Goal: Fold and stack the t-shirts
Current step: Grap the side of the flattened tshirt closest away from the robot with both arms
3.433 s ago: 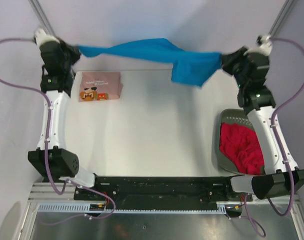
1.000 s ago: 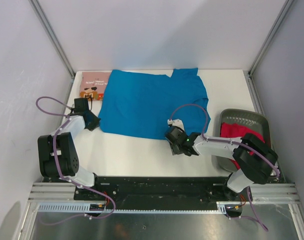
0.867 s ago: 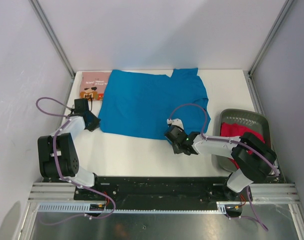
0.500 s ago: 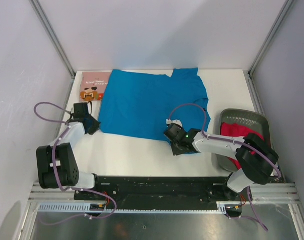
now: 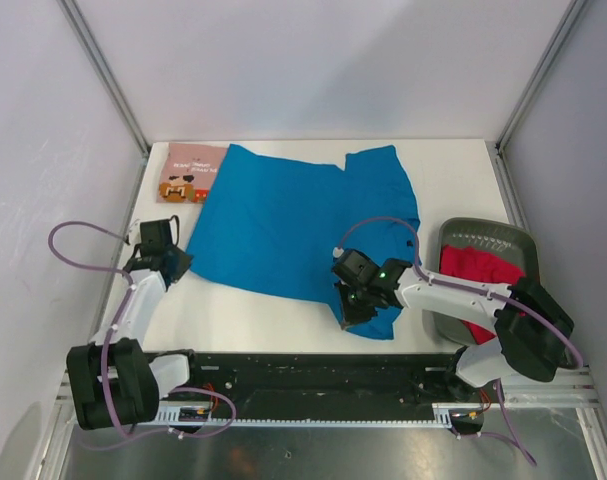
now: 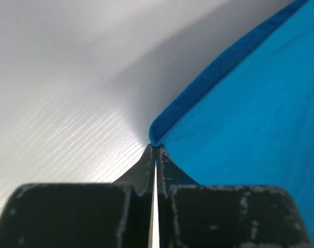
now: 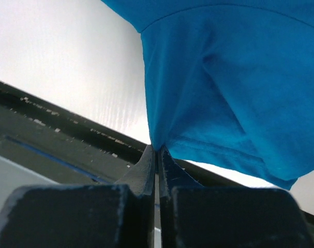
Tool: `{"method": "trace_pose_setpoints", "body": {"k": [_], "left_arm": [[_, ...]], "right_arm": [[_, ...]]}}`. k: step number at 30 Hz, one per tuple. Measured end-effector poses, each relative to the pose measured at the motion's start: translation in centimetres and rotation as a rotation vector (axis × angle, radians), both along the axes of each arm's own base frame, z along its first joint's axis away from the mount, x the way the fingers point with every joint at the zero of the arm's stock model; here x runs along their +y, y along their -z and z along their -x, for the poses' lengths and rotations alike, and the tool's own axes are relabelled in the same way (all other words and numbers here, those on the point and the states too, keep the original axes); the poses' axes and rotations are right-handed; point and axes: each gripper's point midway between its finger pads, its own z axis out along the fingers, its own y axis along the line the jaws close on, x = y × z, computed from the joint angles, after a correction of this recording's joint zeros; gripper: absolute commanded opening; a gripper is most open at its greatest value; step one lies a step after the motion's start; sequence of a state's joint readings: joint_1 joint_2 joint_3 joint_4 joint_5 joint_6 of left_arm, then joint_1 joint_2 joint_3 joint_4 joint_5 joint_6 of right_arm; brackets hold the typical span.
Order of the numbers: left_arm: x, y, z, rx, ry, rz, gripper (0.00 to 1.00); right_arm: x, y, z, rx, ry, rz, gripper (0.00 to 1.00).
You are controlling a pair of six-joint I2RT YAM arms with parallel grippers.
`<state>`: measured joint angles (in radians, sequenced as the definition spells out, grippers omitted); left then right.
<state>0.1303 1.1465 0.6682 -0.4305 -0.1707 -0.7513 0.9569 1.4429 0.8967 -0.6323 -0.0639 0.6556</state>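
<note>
Pinching the near-left corner of the blue t-shirt [image 6: 239, 113], the left gripper [image 6: 154, 147] had its two black fingers pressed together, with a rolled fold of the hem caught at their tips. Seen from above, the left gripper [image 5: 173, 262] sat low over the white table [image 5: 253, 310], on the left side, its arm running back to the near-left base.

Right gripper [image 7: 157, 149]: fingers clamped together on the near hem of the blue t-shirt [image 7: 224, 77], the cloth gathered into a peak at the tips and creased outward from them. From above, the right gripper [image 5: 351, 305] lay close to the table's near edge, right of centre, with the black rail [image 7: 53, 134] just beyond the table edge in the wrist view.

Blue t-shirt [image 5: 283, 220]: spread over the middle of the table, mostly flat, collar end to the right, one sleeve at the far right, the near-right portion drawn down toward the near edge.

Pink t-shirt [image 5: 188, 172]: folded, printed side up, at the far-left corner, its right edge touching or just under the blue cloth; which of the two, not discernible.

Red t-shirt [image 5: 480, 275]: crumpled inside the dark grey basket [image 5: 483, 232] at the right side of the table, partly hidden by the right arm.
</note>
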Motion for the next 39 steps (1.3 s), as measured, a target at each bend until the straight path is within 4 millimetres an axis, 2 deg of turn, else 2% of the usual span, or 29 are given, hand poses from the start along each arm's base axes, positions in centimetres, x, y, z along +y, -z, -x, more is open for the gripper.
{"method": "trace_pose_setpoints", "body": {"k": [4,6,9,14,17,21,23,25,29,31,34,36,39], "left_arm": [[0.5,-0.2,0.5,0.003,-0.021,-0.025,0.0],[0.6,0.1,0.7,0.02,-0.024,-0.027,0.0],[0.7,0.6,0.8,0.042,-0.027,-0.029,0.0],[0.8,1.2,1.1,0.065,-0.032,-0.035,0.0],[0.8,1.3,1.1,0.07,-0.033,-0.035,0.0],[0.8,1.3,1.2,0.072,-0.032,-0.035,0.0],[0.8,1.4,1.2,0.074,-0.032,-0.035,0.0],[0.8,1.4,1.2,0.077,-0.032,-0.034,0.0],[0.8,1.4,1.2,0.078,-0.031,-0.034,0.0],[0.8,1.4,1.2,0.078,-0.031,-0.033,0.0],[0.8,1.4,1.2,0.078,-0.03,-0.032,0.0],[0.7,1.4,1.2,0.078,-0.03,-0.031,0.0],[0.7,1.5,1.2,0.079,-0.03,-0.032,0.0]], "right_arm": [[0.9,-0.6,0.2,0.053,0.016,-0.066,0.0],[1.7,-1.0,-0.3,0.068,0.04,-0.105,0.0],[3.5,-1.1,-1.9,0.082,0.077,-0.163,0.0],[5.5,0.6,-4.8,0.119,0.152,-0.205,0.02],[5.9,0.8,-5.8,0.12,0.175,-0.211,0.14],[6.1,0.3,-5.8,0.075,0.163,-0.192,0.42],[5.7,-0.1,-5.1,0.034,0.148,-0.153,0.49],[5.1,-1.3,-4.0,-0.033,0.129,-0.11,0.51],[3.2,-4.9,-2.2,-0.18,0.129,-0.104,0.49],[1.5,-5.6,-1.7,-0.225,0.16,-0.101,0.47],[-1.7,-4.4,-1.2,-0.253,0.22,-0.049,0.46],[-3.4,-2.5,-0.7,-0.251,0.235,0.014,0.46],[-4.7,-0.5,0.0,-0.251,0.227,0.084,0.47]]}}
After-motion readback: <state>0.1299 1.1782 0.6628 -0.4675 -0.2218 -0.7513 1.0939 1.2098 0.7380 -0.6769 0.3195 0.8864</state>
